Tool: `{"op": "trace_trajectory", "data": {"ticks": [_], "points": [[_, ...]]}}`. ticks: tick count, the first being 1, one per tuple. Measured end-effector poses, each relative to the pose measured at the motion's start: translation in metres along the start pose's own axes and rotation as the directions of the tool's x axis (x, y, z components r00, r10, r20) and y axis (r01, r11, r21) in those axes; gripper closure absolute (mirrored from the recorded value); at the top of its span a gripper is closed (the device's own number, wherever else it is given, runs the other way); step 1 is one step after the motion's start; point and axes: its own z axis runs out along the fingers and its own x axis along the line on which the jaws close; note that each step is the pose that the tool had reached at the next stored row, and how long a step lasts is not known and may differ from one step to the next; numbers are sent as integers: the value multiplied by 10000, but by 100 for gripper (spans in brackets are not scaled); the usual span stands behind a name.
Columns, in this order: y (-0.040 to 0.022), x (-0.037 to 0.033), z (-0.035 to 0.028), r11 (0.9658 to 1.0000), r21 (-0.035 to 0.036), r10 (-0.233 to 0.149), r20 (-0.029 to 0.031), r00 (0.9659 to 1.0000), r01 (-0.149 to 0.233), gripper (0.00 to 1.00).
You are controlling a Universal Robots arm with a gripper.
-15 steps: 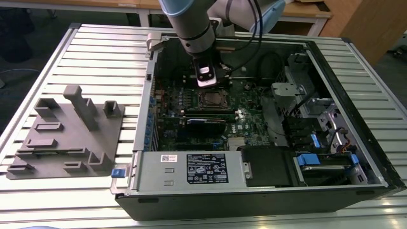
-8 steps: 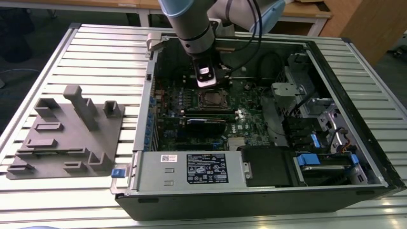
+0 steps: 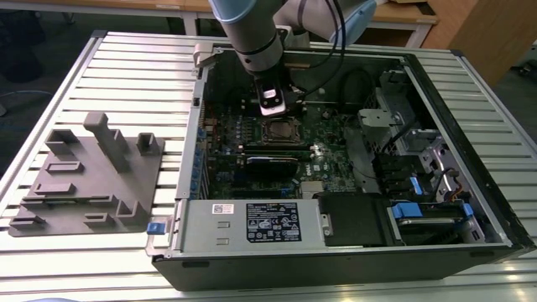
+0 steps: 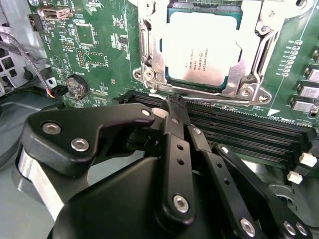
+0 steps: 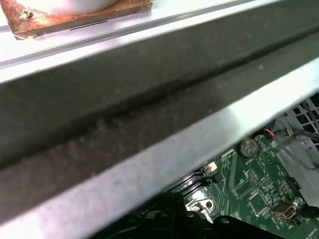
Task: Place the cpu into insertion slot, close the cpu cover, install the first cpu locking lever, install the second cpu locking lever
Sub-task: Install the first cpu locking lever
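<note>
cpu (image 4: 202, 47) is seated in the insertion slot (image 3: 281, 131), with the cpu cover (image 4: 152, 55) flat around it. A locking lever (image 4: 224, 102) runs along the socket edge. The pincer (image 4: 174, 107) has its fingers together, tip at that lever. Likely the lever step: press with the closed tip, steady, down then under its hook. Keep off the memory slots (image 4: 239, 129) just beside.

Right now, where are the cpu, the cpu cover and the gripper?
cpu (image 4: 202, 47): second wrist view, middle of its metal top.
cpu cover (image 4: 249, 52): second wrist view, frame strip beside the cpu.
gripper (image 4: 174, 103): second wrist view, at its fingertips.
</note>
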Motion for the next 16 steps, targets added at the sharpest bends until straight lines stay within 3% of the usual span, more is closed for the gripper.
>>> {"op": "trace_trajectory", "data": {"ticks": [4, 7, 12, 16], "points": [[0, -1, 0, 10000, 81, -48, 37, 10000, 47, 89], [3, -3, -8, 9999, 89, -49, 37, 10000, 48, 89], [18, -7, -30, 10000, 71, -42, 32, 10000, 42, 89], [23, -4, -30, 10000, 15, -17, 3, 10000, 17, 89]]}}
